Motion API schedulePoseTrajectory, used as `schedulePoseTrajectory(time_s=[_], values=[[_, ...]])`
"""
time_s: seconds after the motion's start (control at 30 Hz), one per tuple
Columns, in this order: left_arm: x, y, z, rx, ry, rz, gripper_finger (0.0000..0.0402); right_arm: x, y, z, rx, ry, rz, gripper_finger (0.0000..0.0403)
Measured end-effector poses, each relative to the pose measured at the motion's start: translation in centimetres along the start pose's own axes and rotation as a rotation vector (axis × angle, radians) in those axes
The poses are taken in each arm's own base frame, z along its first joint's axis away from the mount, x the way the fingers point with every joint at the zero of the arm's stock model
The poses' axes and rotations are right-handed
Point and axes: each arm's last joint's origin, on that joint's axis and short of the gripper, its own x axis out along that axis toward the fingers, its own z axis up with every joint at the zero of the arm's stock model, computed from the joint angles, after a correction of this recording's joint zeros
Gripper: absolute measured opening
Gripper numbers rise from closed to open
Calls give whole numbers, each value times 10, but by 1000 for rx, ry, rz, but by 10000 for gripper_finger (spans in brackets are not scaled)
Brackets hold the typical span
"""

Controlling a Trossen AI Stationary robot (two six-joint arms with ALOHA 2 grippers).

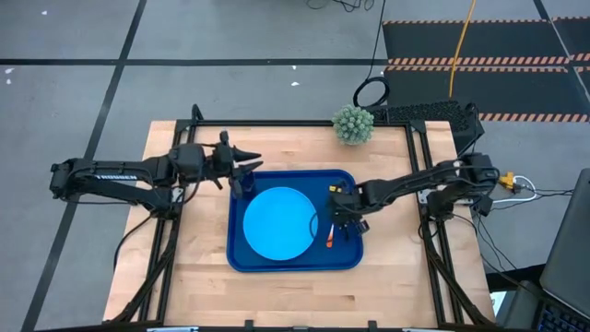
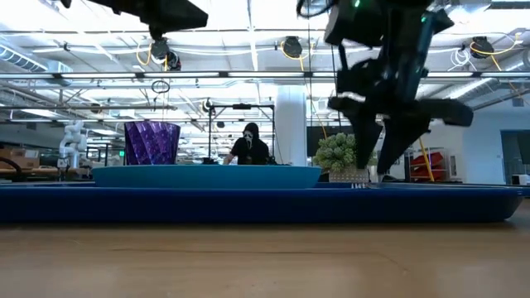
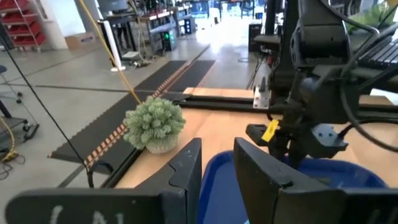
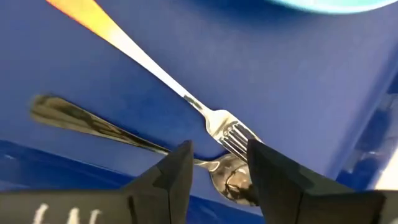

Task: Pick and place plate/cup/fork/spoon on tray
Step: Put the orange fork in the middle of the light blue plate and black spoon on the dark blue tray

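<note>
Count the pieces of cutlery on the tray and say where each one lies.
2. The fork and the spoon lie side by side on the tray, right of the plate, under the right gripper. None seem hidden.

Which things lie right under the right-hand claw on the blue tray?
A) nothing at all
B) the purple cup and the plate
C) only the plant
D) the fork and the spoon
D. The right wrist view shows the fork and the spoon lying side by side on the tray, just beyond the right gripper, whose fingers are apart with neither piece between them.
</note>
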Motion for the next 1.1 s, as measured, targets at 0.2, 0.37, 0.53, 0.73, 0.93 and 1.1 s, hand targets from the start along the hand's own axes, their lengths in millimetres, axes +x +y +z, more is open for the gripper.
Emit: schedulePoseTrajectory(time_s=[0.2,0.37,0.53,0.73,0.93,1.1], values=[[0,0,-3,-5,28,-2,97,10,-12,-1,16,6,-32,145],[0,-1,-4,-3,38,-5,97,11,-19,-1,37,-22,-53,145],[-1,-4,-4,-1,37,-26,97,14,-22,-5,23,-23,-61,145],[-2,-10,-5,8,49,-54,97,24,-20,-13,13,-17,-75,145],[-3,-13,-5,14,49,-66,97,25,-22,-12,-2,-26,-128,145],[-3,-13,-5,18,49,-65,97,25,-22,-12,-5,-30,-131,145]])
